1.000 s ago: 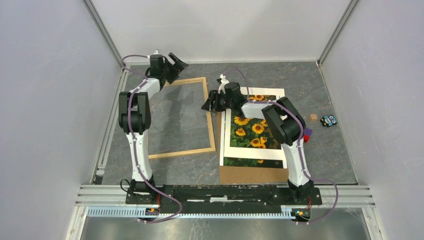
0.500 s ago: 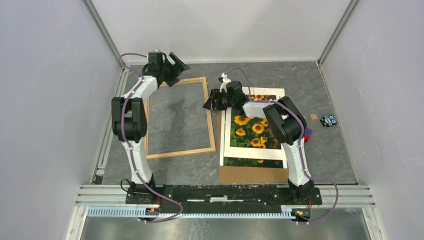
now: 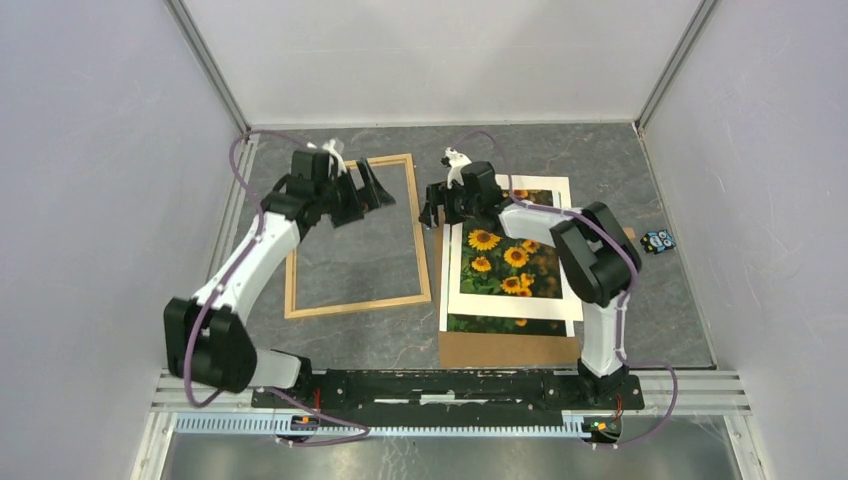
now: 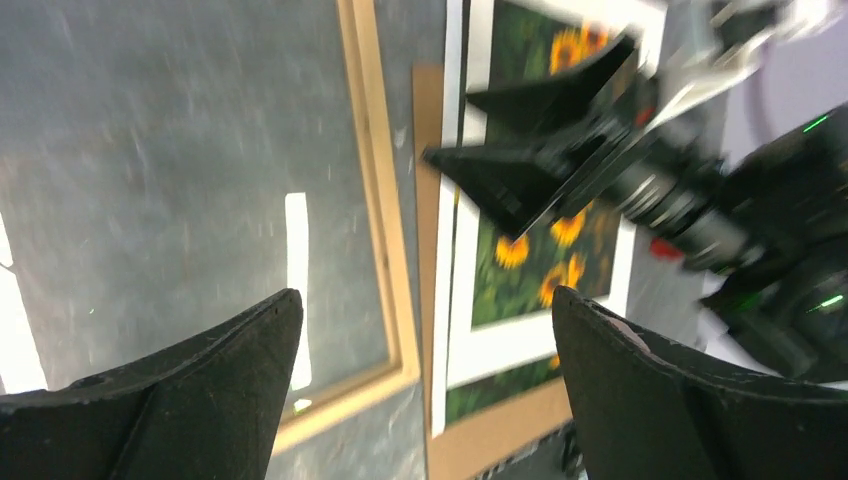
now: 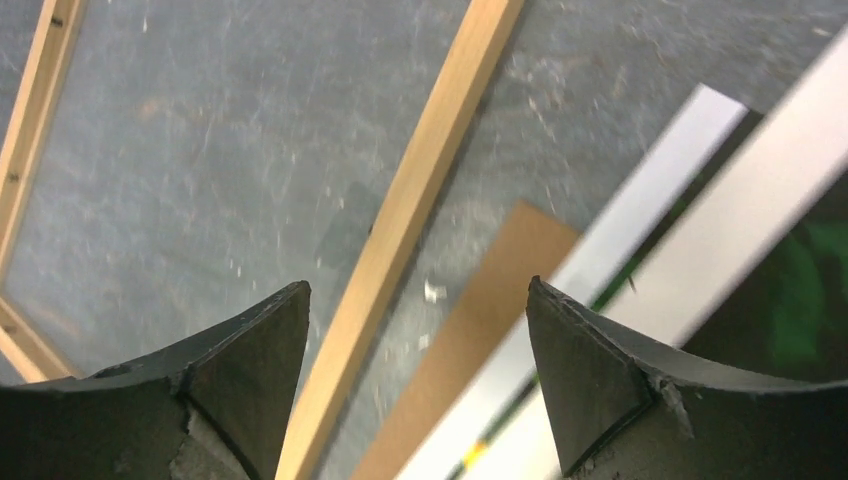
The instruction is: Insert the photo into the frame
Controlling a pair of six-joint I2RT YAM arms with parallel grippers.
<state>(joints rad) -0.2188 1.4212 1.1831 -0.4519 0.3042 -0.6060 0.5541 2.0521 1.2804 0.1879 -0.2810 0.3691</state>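
Observation:
The frame (image 3: 424, 250) of thin light wood lies flat at centre left; its right strip shows in the left wrist view (image 4: 375, 200) and the right wrist view (image 5: 410, 220). To its right lies the photo (image 3: 505, 260) of sunflowers (image 4: 520, 270), under a white mat (image 3: 455, 290) and on a brown board (image 3: 505, 350). My left gripper (image 3: 380, 185) (image 4: 425, 310) hangs open above the frame's far part, holding nothing. My right gripper (image 3: 432, 212) (image 5: 418, 300) is open and empty above the gap between the frame's right strip and the brown board's edge (image 5: 470, 320).
A small tan cube (image 3: 627, 234) and a small black-and-blue toy (image 3: 657, 240) sit at the right. A red and purple object (image 3: 612, 268) peeks out behind the right arm. Grey walls enclose the dark mat floor on three sides.
My left arm has swung from the far-left corner toward the near side and up over the frame's far part. The right gripper has shifted slightly to the right and its jaws have widened.

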